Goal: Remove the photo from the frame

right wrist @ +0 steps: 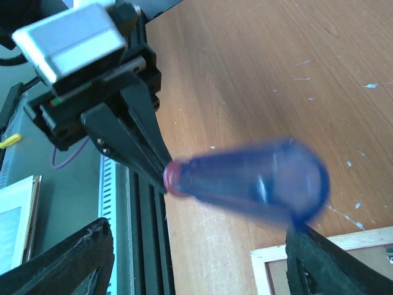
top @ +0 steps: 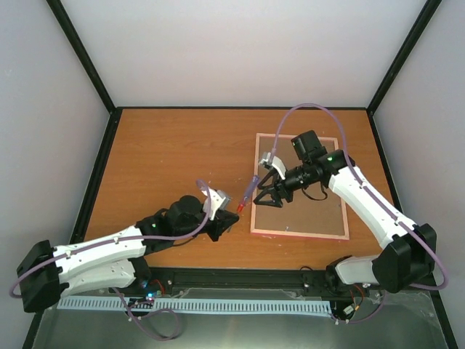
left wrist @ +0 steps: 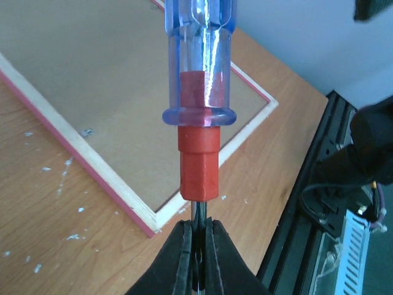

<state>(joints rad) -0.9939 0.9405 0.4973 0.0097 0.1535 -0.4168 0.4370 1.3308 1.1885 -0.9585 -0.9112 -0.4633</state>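
Observation:
The frame (top: 301, 218) lies face down at the right of the table, its brown backing board up and its pink edge showing (left wrist: 92, 178). The photo is hidden under that board. My left gripper (top: 229, 218) is shut on the metal shaft of a screwdriver (left wrist: 198, 110) with a red collar and a clear blue-purple handle. It holds the tool just off the frame's near left corner. My right gripper (top: 264, 193) stands open just short of the blurred handle (right wrist: 258, 184). One finger (right wrist: 61, 264) is well apart from the handle and the other (right wrist: 331, 264) is close beside its butt end.
The left arm's wrist camera (right wrist: 67, 40) and black fingers fill the upper left of the right wrist view. A black rail (top: 240, 276) runs along the table's near edge. Bare wooden tabletop (top: 174, 153) stretches left of and behind the frame.

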